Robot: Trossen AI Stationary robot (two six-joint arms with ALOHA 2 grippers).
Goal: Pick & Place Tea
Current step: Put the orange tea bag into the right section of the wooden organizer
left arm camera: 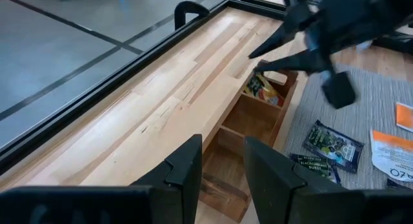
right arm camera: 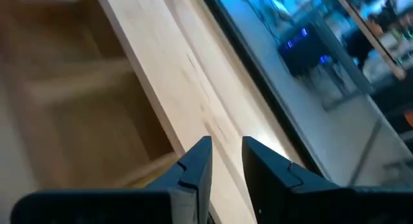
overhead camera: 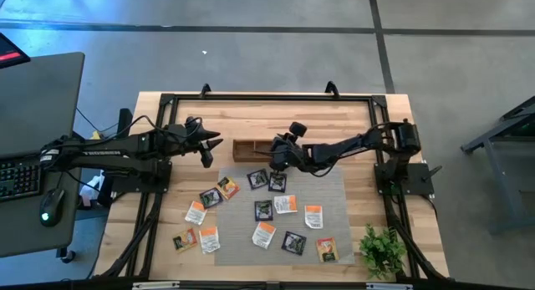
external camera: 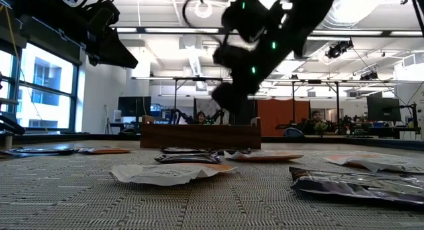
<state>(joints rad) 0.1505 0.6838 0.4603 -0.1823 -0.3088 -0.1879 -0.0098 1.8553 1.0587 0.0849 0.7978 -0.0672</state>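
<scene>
My right gripper (overhead camera: pixel 276 153), fingers a little apart and holding nothing, hangs over the wooden box (overhead camera: pixel 251 149); nearest black sachet (overhead camera: pixel 257 179) lies at seven o'clock.

Your count, table from above:
- black sachets (overhead camera: pixel 263 210): five, on the mat or at its edge
- white-and-orange sachets (overhead camera: pixel 313 216): five
- yellow-brown sachets (overhead camera: pixel 327 249): three loose, plus one (left arm camera: pixel 261 88) in the box's end compartment, so four
- wooden box (overhead camera: pixel 246 150): one, three compartments
- grey mat (overhead camera: pixel 330 190): one
- green plant (overhead camera: pixel 383 250): one
- arms: two
</scene>
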